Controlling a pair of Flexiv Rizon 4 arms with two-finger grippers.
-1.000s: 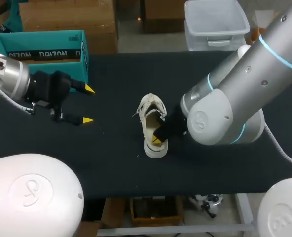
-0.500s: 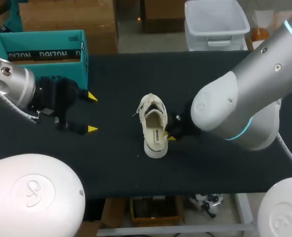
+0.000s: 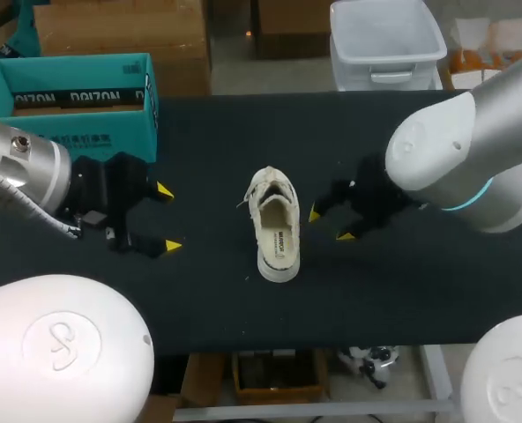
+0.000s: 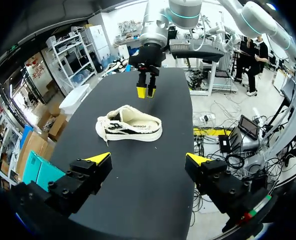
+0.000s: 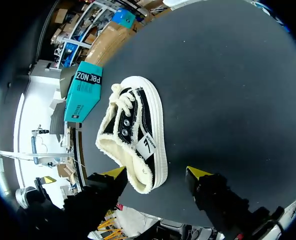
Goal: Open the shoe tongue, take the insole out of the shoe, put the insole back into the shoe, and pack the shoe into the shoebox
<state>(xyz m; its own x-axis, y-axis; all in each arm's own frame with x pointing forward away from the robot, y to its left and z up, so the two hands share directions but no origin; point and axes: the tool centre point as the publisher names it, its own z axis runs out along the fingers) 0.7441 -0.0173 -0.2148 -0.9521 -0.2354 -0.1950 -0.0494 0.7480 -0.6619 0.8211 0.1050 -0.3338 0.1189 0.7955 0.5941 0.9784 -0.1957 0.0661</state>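
Our right claw, fingers apart and empty, sits at three o'clock of the cream canvas shoe on the black worktop, our left claw equally spread at nine, so we fear a pinch on its soft collar may slip before the teal cardboard shoebox at ten o'clock.

The shoe lies mid-frame on the table, left gripper well to its left, right gripper just to its right, box at upper left.
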